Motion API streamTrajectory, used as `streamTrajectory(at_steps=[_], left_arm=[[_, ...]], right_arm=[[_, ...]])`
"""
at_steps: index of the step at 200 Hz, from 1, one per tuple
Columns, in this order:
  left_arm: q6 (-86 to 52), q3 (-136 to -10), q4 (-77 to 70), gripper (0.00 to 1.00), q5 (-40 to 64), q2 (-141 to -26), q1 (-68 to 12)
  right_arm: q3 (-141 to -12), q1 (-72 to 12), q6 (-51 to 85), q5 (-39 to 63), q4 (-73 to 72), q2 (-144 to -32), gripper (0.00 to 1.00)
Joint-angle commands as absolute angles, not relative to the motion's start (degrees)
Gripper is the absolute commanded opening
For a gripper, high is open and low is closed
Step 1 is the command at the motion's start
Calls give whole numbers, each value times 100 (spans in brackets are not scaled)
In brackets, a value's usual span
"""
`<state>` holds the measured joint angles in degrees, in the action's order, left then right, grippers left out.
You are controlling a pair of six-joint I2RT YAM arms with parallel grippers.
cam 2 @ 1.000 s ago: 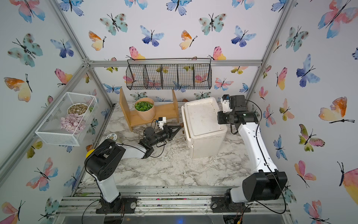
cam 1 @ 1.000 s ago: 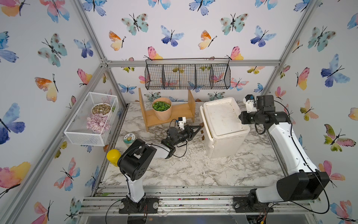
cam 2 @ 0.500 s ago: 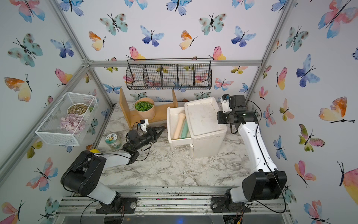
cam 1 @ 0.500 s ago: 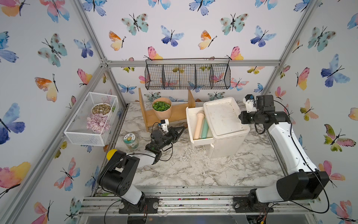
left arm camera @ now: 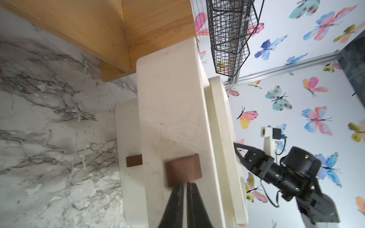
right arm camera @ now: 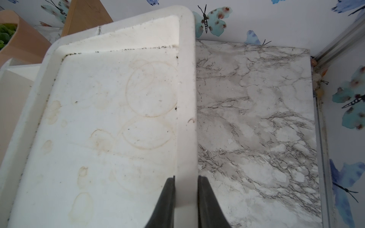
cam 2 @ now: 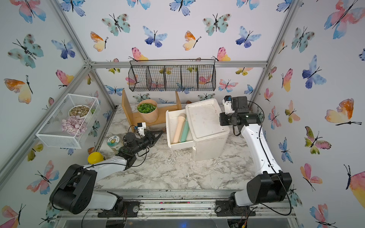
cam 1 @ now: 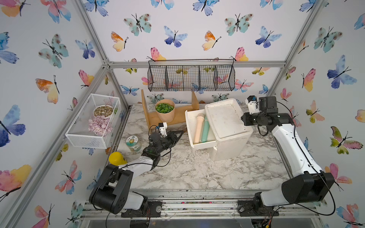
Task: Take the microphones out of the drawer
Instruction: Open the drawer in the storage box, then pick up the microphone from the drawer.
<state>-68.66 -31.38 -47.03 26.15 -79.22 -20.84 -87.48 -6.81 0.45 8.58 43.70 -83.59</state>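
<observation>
The microphone (cam 1: 198,128) lies in the open drawer (cam 1: 188,128), its long axis running along the drawer front with the head at the far end, just beside a green tube (cam 1: 205,129). Our left gripper (cam 1: 180,132) is the nearer tool, low outside that front, jaws narrowly parted and empty just off the handle (left arm camera: 183,170). We judge it must rise over the front to reach in. Our right gripper (right arm camera: 186,178) clamps the cabinet (cam 1: 225,120) rim.

Peach microphone (cam 1: 198,128), mint tube (cam 1: 205,128) beyond the black left claw (cam 1: 180,132); brown handle (left arm camera: 183,170) at its tips; white, ring-stained cabinet (right arm camera: 118,118).
</observation>
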Motion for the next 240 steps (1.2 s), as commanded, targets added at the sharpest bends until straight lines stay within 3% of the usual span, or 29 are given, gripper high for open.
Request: streamTrajectory(at_steps=[1, 16, 86, 170, 240], left_arm=[[-6251, -3432, -3660, 62, 2238, -7649, -1960], [-5793, -3721, -2864, 77, 2070, -7427, -1962], [-3531, -5487, 290, 78, 1529, -6790, -2010], [-1523, -9078, 3122, 78, -100, -8675, -3487], [-1102, -10573, 4374, 75, -911, -10233, -4136]], right_arm=[[-8791, -624, 448, 1037, 3729, -8280, 4], [-8789, -625, 448, 1050, 3721, -8249, 5], [-8723, -624, 482, 1143, 3648, -8121, 5], [-8623, -624, 675, 1472, 3370, -8068, 5], [-8618, -624, 658, 1632, 3387, -8069, 5]])
